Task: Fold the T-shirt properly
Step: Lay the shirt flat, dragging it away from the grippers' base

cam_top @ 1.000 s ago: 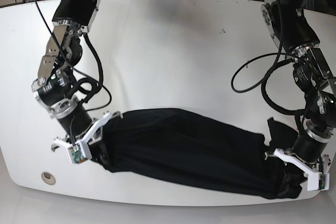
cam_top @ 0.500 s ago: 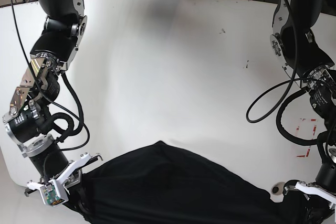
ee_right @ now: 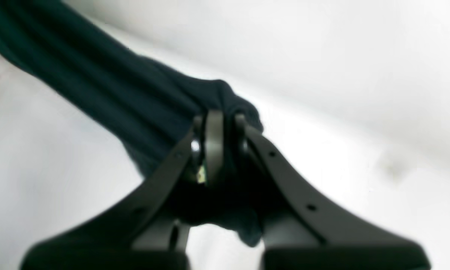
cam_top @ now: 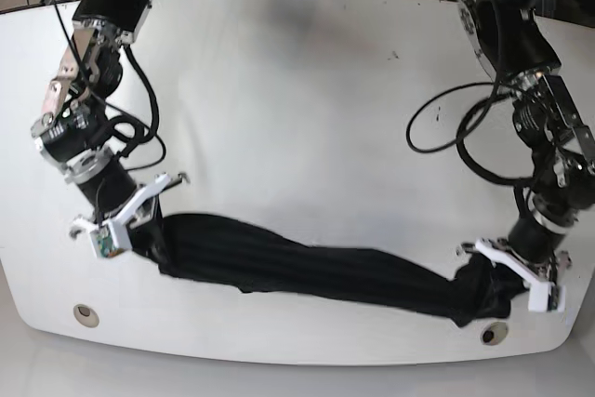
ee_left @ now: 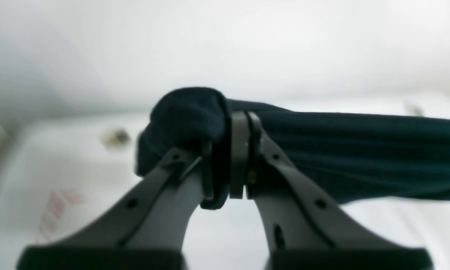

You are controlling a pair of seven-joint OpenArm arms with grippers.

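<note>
Left wrist view: the left gripper [ee_left: 236, 157] sits at frame centre with its jaws pressed together on a bunched end of the shirt [ee_left: 345, 150]. A wad of cloth bulges to the left of the jaws, and the rest runs off as a pleated band to the right edge. The focus is soft; the white table [ee_left: 60, 168] lies below.

Right wrist view: the right gripper [ee_right: 219, 146] is clamped on the other end of the shirt [ee_right: 108, 90]. The cloth stretches from the jaws to the upper left corner as a taut, ribbed band, and a small tail hangs under the jaws.

Base view: the shirt [cam_top: 316, 267] spans the lower part of the frame as a narrow black rope, from the right gripper [cam_top: 139, 225] at lower left to the left gripper [cam_top: 507, 276] at lower right. It appears to be held well above the table [cam_top: 297, 90] with a slight sag.

Progress: no flat fold is visible. The shirt is gathered and stretched, not laid out, so spreading it flat, folding the sleeves in and folding the body all remain to be done.
</note>
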